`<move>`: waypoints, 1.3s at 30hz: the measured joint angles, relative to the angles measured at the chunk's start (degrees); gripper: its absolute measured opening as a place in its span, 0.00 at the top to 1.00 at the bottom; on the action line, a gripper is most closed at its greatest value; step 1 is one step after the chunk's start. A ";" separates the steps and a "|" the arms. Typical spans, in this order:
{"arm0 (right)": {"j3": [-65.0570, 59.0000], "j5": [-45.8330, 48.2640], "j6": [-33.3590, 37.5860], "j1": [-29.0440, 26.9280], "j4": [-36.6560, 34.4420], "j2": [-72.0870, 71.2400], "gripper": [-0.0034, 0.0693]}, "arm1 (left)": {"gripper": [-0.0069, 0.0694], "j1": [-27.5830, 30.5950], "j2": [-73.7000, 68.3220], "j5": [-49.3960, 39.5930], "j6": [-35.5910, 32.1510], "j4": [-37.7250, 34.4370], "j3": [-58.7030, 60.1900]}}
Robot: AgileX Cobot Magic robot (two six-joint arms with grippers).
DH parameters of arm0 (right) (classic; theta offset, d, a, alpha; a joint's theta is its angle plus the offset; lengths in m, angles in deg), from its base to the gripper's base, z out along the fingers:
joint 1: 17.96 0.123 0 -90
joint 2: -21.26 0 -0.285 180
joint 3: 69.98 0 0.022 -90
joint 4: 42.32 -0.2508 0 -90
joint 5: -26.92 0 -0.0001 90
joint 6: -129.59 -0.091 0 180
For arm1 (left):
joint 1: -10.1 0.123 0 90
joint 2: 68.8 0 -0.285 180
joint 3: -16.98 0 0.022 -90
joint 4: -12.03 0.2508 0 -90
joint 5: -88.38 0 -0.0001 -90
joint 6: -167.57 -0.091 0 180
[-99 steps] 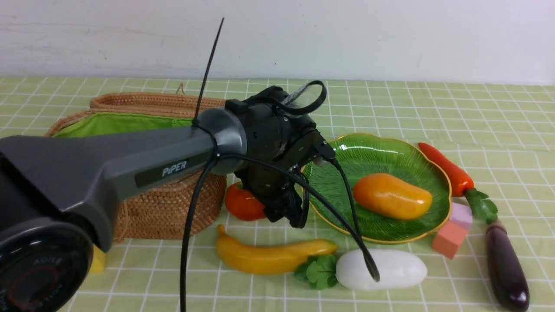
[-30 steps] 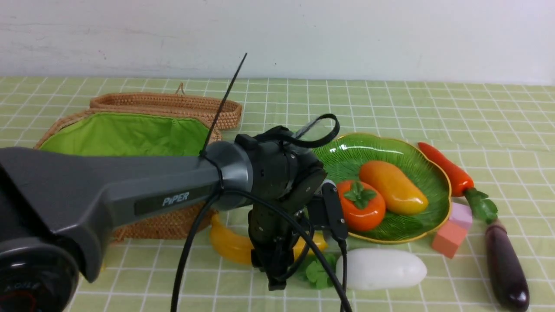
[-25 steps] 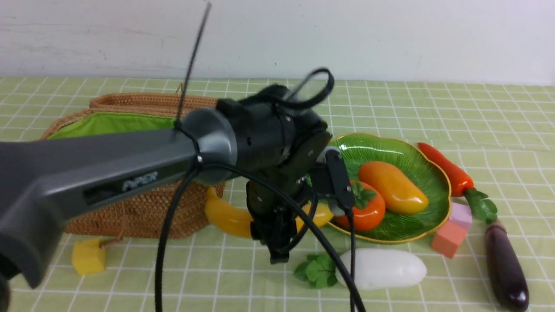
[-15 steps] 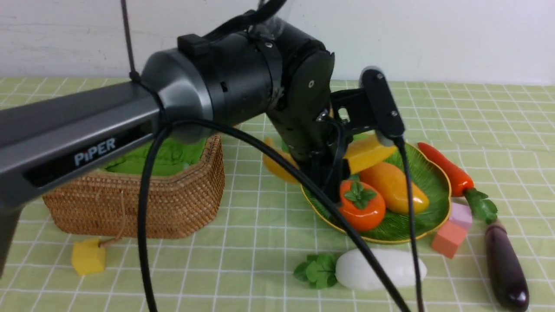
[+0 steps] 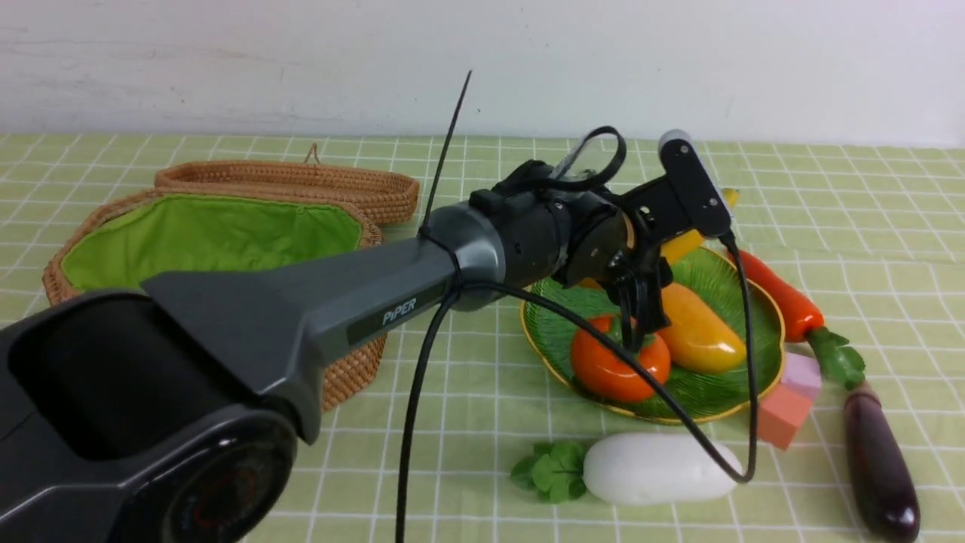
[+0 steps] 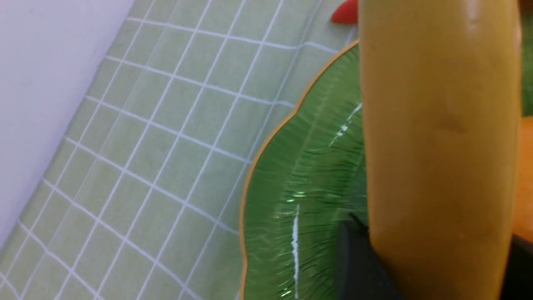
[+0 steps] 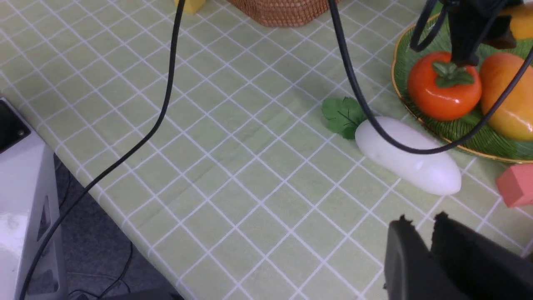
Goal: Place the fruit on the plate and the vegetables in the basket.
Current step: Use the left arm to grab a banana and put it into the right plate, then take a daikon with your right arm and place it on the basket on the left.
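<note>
My left gripper is shut on the yellow banana and holds it over the far part of the green leaf-shaped plate. In the left wrist view the banana fills the space between the jaws, above the plate. The persimmon and mango lie on the plate. The white radish lies in front of the plate, the carrot and eggplant to its right. The open basket stands at left. My right gripper is slightly open and empty, above the cloth near the radish.
Pink and salmon foam cubes sit between plate and eggplant. A yellow cube lies by the basket. My left arm's cables hang over the radish and plate. The table's near edge and a grey box show in the right wrist view.
My left gripper set the persimmon on the plate, then took the banana off the cloth and carried it up and right over the plate. In the last half second it moved farther back and lower.
</note>
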 joint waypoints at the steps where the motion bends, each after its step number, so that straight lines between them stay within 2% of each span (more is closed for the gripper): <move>1: 0.00 0.21 0.00 0.00 0.03 0.00 0.81 | 0.46 0.25 -0.07 0.05 0.24 -0.07 -0.06; 4: 0.00 0.53 0.00 0.00 -0.01 0.00 0.81 | 0.34 0.42 -0.07 0.17 0.44 -1.60 -0.24; 7: 0.00 0.53 0.00 0.00 -0.04 0.00 0.81 | 0.17 -0.35 -0.02 0.36 0.57 -4.19 -0.31; 9: 0.00 0.53 0.00 0.00 -0.08 0.00 0.81 | 0.12 -0.85 -0.02 0.36 0.57 -4.81 -0.31; 11: 0.00 0.53 0.00 0.00 -0.08 0.00 0.81 | 0.09 -1.34 -0.02 0.04 0.57 -5.17 -0.31; 16: -0.05 0.97 0.00 0.00 -0.08 0.00 0.81 | 0.11 -2.17 1.75 -5.87 0.62 -5.78 -0.31; 18: -0.05 1.02 0.00 0.00 0.23 0.00 0.81 | 0.17 -2.74 4.69 -12.60 1.35 -6.40 -0.31; 21: -0.05 0.88 -0.46 0.00 1.49 0.06 0.81 | 0.30 -3.48 10.24 -22.16 7.08 -7.92 -0.31; 22: -0.05 0.75 -1.46 0.00 2.04 0.20 0.81 | 0.42 -3.61 12.69 -27.55 11.40 -8.21 -0.33; 23: -0.05 0.57 -2.49 0.00 2.41 0.25 0.81 | 0.45 -3.68 14.32 -30.85 13.86 -8.26 -0.33; 25: -0.05 0.15 -5.03 0.00 3.37 1.25 0.81 | 0.65 -3.68 17.63 -38.28 18.52 -8.28 -0.33; 26: -0.05 0.17 -5.23 0.00 3.46 1.39 0.81 | 0.67 -3.68 18.29 -39.08 18.91 -8.28 -0.33; 27: -0.05 -0.03 -6.34 0.00 4.29 2.83 0.81 | 0.83 -3.68 20.42 -45.11 20.98 -8.21 -0.33; 28: -0.05 -0.11 -6.62 0.00 4.61 3.97 0.81 | 0.89 -3.63 21.87 -48.19 21.64 -8.14 -0.33; 29: -0.05 -0.28 -6.92 0.00 4.83 4.99 0.81 | 0.93 -3.63 23.74 -50.18 22.11 -8.01 -0.25; 33: -0.05 -1.29 -7.35 0.00 4.13 10.91 0.81 | 0.93 -3.63 31.29 -51.56 24.64 -8.22 3.63; 39: -0.05 -4.84 -3.01 0.00 -0.22 23.32 0.81 | 0.93 -3.63 53.98 -49.62 25.91 -10.04 25.22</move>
